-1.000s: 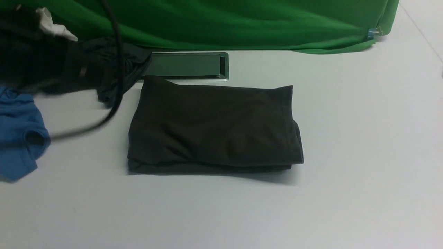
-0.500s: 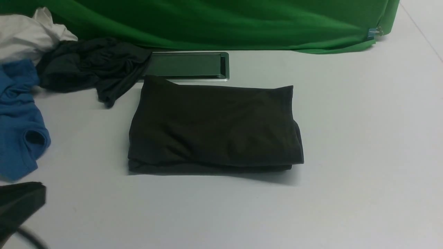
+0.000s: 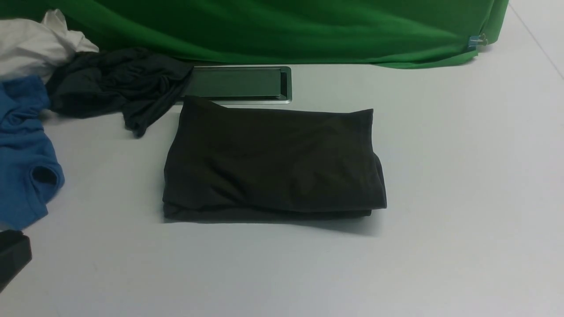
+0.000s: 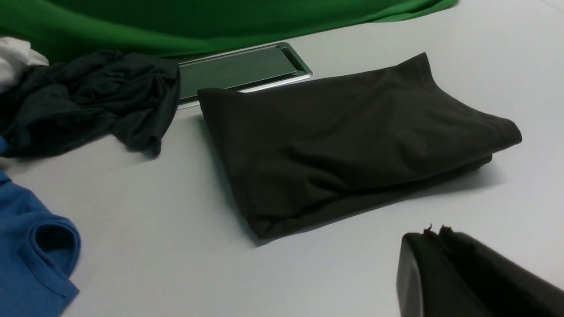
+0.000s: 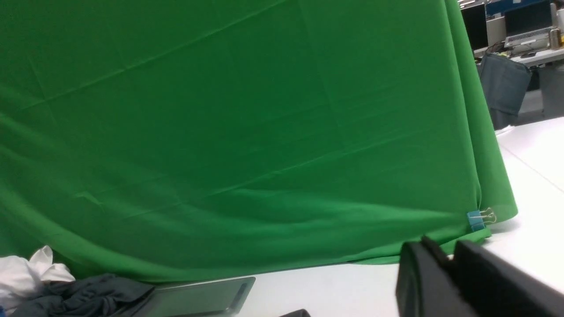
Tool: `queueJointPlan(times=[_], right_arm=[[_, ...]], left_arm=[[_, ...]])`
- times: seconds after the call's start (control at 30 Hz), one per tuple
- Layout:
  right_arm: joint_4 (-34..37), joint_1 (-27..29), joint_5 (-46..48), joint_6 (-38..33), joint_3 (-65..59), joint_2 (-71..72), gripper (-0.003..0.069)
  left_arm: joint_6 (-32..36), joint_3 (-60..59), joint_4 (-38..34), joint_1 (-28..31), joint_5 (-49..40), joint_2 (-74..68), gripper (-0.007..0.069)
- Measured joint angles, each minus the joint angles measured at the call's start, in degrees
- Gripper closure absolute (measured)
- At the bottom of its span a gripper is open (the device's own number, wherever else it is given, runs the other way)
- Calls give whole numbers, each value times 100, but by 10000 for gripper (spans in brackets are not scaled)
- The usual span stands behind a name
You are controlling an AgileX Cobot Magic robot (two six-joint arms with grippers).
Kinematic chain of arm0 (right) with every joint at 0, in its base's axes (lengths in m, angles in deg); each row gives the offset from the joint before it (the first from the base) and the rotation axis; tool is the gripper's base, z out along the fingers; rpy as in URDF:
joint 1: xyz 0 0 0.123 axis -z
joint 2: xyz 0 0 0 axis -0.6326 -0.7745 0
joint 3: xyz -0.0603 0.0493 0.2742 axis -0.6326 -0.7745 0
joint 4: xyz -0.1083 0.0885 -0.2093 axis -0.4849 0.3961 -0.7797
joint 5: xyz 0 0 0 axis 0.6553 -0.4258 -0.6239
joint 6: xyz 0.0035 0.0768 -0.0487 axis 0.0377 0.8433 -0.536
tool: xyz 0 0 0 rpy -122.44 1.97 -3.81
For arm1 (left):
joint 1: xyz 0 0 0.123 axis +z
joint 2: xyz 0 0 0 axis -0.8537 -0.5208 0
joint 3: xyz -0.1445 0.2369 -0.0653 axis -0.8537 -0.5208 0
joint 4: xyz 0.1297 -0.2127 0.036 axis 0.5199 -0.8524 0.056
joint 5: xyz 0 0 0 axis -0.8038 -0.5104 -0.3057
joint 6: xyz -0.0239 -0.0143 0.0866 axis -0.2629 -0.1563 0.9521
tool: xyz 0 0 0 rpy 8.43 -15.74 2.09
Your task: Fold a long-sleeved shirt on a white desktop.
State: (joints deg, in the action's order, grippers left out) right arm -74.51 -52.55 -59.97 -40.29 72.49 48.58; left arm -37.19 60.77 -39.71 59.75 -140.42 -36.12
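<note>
In the middle of the white worktop (image 3: 440, 176) you've got the long-sleeved shirt (image 3: 273, 163) folded into a flat rectangle, its far-left corner just overlapping the grey cable hatch (image 3: 238, 83). To the left lie a charcoal garment (image 3: 114, 83), a blue shirt (image 3: 22, 154) and a white cloth (image 3: 31, 44), w/ the green backdrop (image 3: 286, 31) behind. Your left gripper (image 4: 434, 231) hovers high in front of the shirt, not touching, jaws pressed together on nothing. Right gripper (image 5: 440, 251) faces the backdrop; jaws look nearly closed, but I can't tell for sure.
</note>
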Motion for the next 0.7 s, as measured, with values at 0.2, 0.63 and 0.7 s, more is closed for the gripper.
queueJointPlan(times=[0.2, 0.63, 0.7], right_arm=[[0, 0, 0, 0, 0, 1, 572], [0, 0, 10, 0, 0, 1, 547], [2, 0, 15, 0, -5, 1, 538]], left_arm=[[165, -454, 824, -9, 1360, 361, 606], [-2455, -3733, 2107, -337, 3393, 1491, 605], [-2535, -3832, 2065, -339, 3597, 1508, 603]])
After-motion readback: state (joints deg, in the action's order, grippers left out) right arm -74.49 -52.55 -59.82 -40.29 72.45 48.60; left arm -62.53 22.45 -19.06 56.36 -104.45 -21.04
